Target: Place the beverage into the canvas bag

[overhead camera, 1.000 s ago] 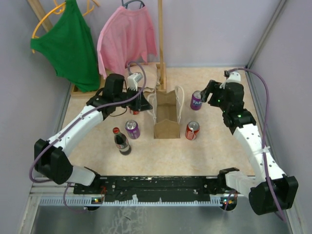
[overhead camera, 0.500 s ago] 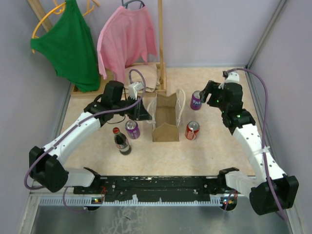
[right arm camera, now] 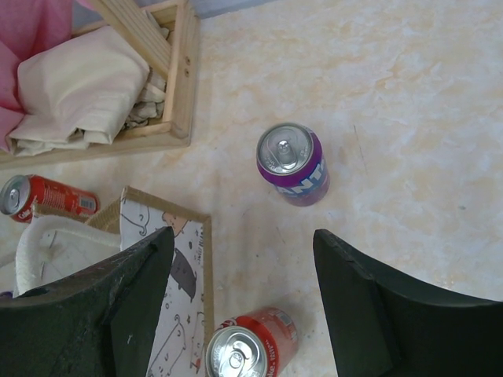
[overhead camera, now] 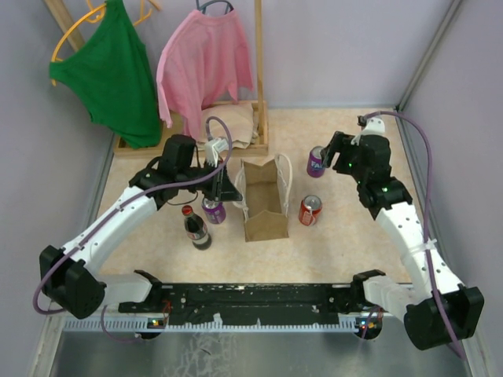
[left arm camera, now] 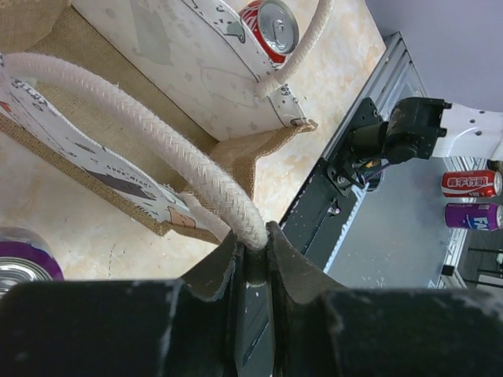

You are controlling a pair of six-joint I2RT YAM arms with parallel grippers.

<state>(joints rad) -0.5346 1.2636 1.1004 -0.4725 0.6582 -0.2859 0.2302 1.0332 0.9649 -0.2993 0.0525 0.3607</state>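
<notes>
The canvas bag (overhead camera: pixel 264 206) stands upright mid-table with its mouth pulled open. My left gripper (overhead camera: pixel 230 191) is shut on its left white rope handle (left arm camera: pixel 157 141); in the left wrist view the fingertips (left arm camera: pixel 253 239) pinch the rope. Beverages stand around the bag: a purple can (overhead camera: pixel 316 161) at the back right, a red can (overhead camera: pixel 310 210) right of the bag, and a purple can (overhead camera: pixel 214 209) and a cola bottle (overhead camera: pixel 195 228) to its left. My right gripper (overhead camera: pixel 324 151) hangs open over the table just right of the back purple can (right arm camera: pixel 292 163), holding nothing.
A wooden rack base (overhead camera: pixel 259 118) with a folded beige cloth (right arm camera: pixel 78 86) stands behind the bag. Green and pink shirts (overhead camera: pixel 200 63) hang above it. Another red can (right arm camera: pixel 43 196) lies on its side beyond the bag's far corner.
My left gripper has drawn the rope handle toward the near side. The bag has shifted nearer and its mouth now gapes wider. The right arm has barely moved.
</notes>
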